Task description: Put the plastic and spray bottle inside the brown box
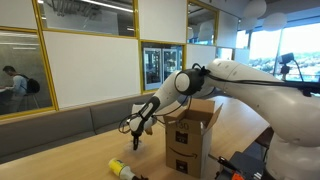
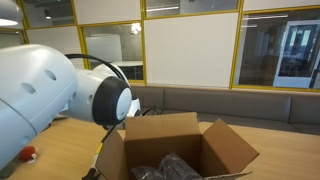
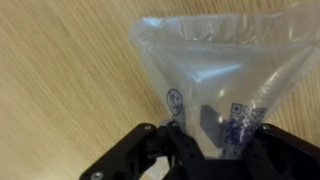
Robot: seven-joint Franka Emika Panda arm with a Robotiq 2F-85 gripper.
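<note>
On the wooden surface point(image 1: 70, 160) in an exterior view, the spray bottle point(image 1: 121, 170) lies on its side near the front edge, yellow with a pale top. It is well apart from the brown box point(image 1: 188, 140). That carton stands upright to the right with its top flaps open and black marks on its side. The arm reaches across above the carton, and the end effector point(image 1: 136, 128) hangs low over the surface to the left of the box. At this size I cannot tell what it carries.

From the opposite side, in an exterior view, the arm's white joints fill the left. The brown box point(image 2: 215, 150) stands open in front, with dark bundled items point(image 2: 165, 168) lying at its bottom. The end effector is hidden behind the arm and box.

Up close in the wrist view, the plastic point(image 3: 215, 70) is a clear air-filled pouch with blue print. Its narrow lower end is caught between the dark fingers point(image 3: 205, 125) of the end effector point(image 3: 215, 135), which are drawn in on it. The wood grain shows beyond the pouch.
</note>
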